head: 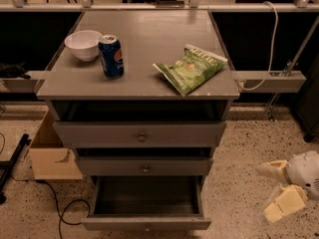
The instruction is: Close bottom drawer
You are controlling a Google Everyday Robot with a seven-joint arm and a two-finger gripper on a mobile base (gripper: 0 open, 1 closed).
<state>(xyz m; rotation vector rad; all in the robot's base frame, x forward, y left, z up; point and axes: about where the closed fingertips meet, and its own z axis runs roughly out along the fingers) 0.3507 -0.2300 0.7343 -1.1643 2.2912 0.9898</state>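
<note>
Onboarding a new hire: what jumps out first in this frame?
The bottom drawer stands pulled far out at the foot of the cabinet. The gripper hangs low at the right, open and clear of it. On top sit a white bowl, blue can and green chip bag.

We count three grey drawers (141, 133), the bottom drawer (145, 223) lowest; one bowl (83, 44), one can (111, 56), one chip bag (192, 67); one gripper (277, 187) off the desk's (149, 31) front right corner.

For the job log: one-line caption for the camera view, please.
Bottom drawer pulled out below two less-open drawers; the open gripper hangs low to its right, not touching it.
</note>
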